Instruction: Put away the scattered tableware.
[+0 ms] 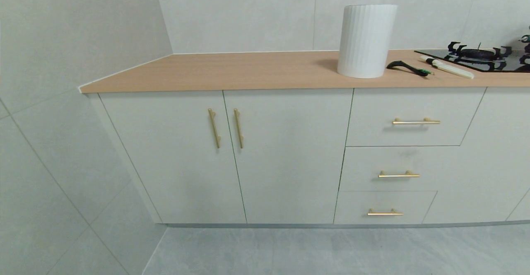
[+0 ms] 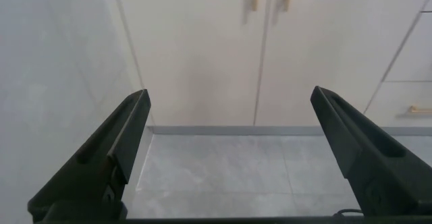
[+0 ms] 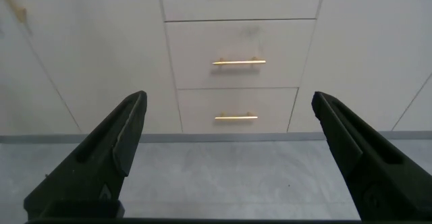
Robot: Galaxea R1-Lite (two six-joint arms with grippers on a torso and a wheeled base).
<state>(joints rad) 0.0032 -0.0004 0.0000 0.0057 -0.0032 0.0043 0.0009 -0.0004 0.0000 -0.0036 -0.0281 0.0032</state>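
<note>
Worktop (image 1: 232,70): white canister (image 1: 366,41); black utensil (image 1: 408,68) and knife (image 1: 447,68) beside it. Left hand (image 2: 229,97), right hand (image 3: 229,99): released, empty, facing cabinet fronts.

The left gripper (image 2: 229,92) has two matt black fingers (image 2: 101,163), long flat-sided wedges narrowing to blunt tips, each with a paler bevelled inner edge; the right gripper (image 3: 228,96) has fingers (image 3: 364,160) of the same black, tapering build.

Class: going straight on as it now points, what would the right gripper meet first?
Probably the middle or top drawer front; nothing stands between it and the right gripper, though depth is unclear.
</note>
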